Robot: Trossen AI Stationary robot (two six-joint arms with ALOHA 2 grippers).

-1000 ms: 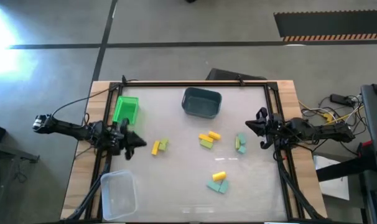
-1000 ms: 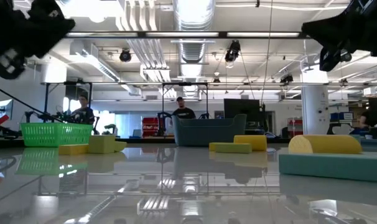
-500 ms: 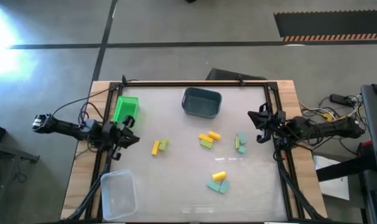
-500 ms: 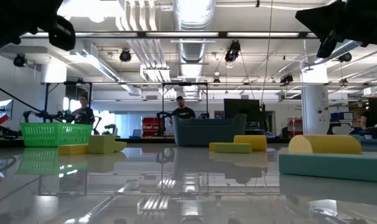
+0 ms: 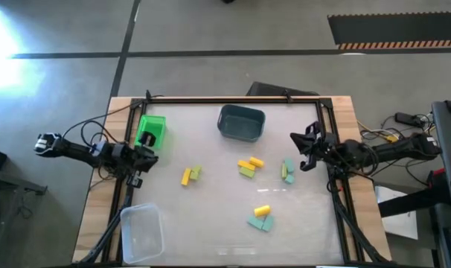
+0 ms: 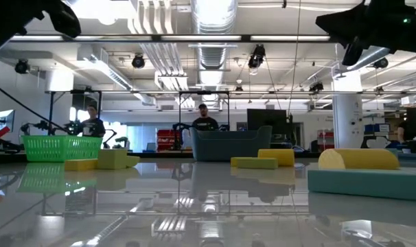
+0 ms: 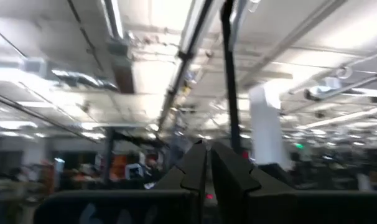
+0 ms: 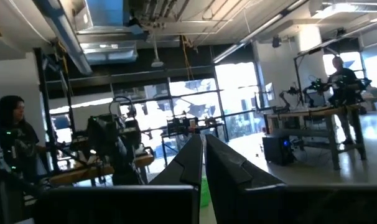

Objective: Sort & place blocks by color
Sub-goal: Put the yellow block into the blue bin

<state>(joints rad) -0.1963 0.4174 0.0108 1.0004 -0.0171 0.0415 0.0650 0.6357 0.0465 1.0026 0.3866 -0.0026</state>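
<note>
Ten or so blocks lie mid-table from above, between the left gripper by the green bin and the right gripper. Each wrist view shows fingers pressed together, empty, likewise the right fingers.

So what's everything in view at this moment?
Blocks: about ten; yellow, lime, teal; four small clusters across mid-table.
Green bin: one, far left of table.
Teal bin: one, far middle.
Clear tub: one, near left corner.
Table: one, pale glossy top, wood edges.
People: at least two, in the room behind.
Left end effector: dark, shut, left edge beside the green bin.
Right end effector: dark, shut, right edge near the teal-and-lime pair.
</note>
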